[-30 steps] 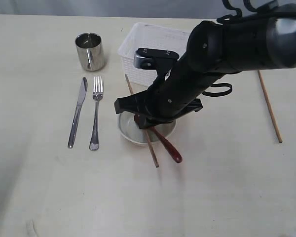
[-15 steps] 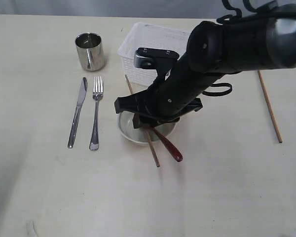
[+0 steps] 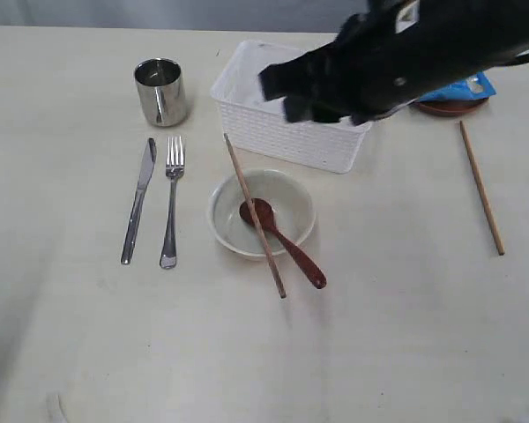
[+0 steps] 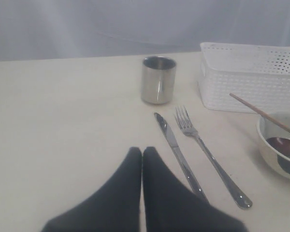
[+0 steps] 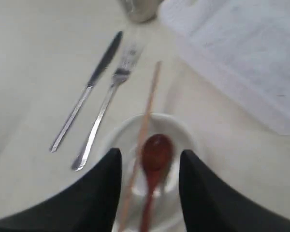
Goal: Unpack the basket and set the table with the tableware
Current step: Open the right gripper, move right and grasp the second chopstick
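The cream bowl (image 3: 226, 217) sits mid-table with the reddish-brown spoon (image 3: 284, 244) resting in it and one chopstick (image 3: 254, 214) lying across it. To its left lie the steel knife (image 3: 139, 201) and fork (image 3: 171, 201), with the cup (image 3: 160, 91) behind them. The white basket (image 3: 282, 123) stands behind the bowl. A second chopstick (image 3: 482, 188) lies at the right. My right gripper (image 5: 150, 155) is open and empty, up above the spoon (image 5: 154, 157); its arm (image 3: 388, 62) blurs over the basket. My left gripper (image 4: 142, 152) is shut and empty, well short of the knife (image 4: 176, 154).
A small brown plate (image 3: 450, 108) with the blue chip packet (image 3: 465, 87) on it sits at the far right, partly behind my right arm. Bare tabletop (image 3: 379, 352) stretches along the front and left.
My right arm has lifted from low over the bowl and swung back toward the basket, uncovering the bowl. The spoon and chopstick stay where they were.
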